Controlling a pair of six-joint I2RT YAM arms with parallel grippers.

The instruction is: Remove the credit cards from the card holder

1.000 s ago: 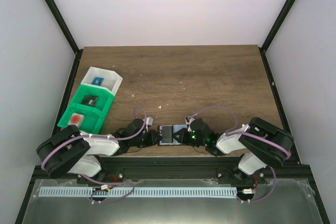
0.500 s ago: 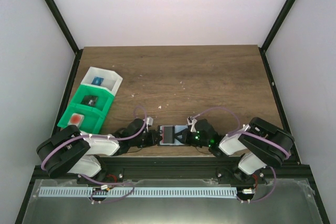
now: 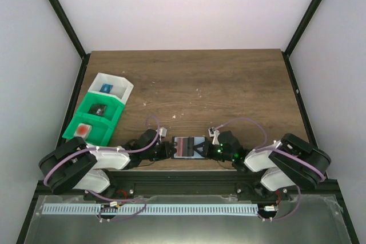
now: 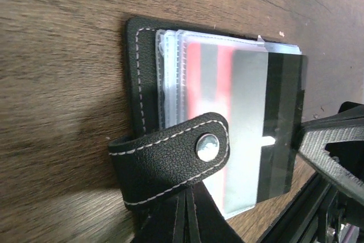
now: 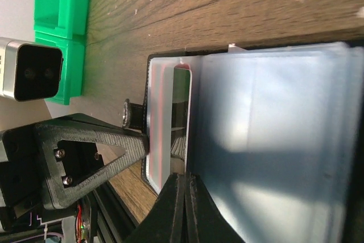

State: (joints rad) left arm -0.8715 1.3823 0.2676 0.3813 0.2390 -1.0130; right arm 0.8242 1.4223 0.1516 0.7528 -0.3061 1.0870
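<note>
The black card holder lies open near the table's front edge, between my two grippers. In the left wrist view its stitched black cover holds clear sleeves with a reddish credit card inside. My left gripper is shut on the holder's snap strap. A grey credit card with a dark stripe sticks out to the right, partly drawn from the sleeves. My right gripper is shut on that card's edge. From above, the left gripper and right gripper flank the holder.
A green bin and a white bin stand at the left side of the table, with small items inside. The black frame rail runs just in front of the grippers. The green bin also shows in the right wrist view.
My right gripper has drawn back to the right with the card, sliding it partway out; a reddish card now shows in the holder. The left gripper has stayed put on the strap.
</note>
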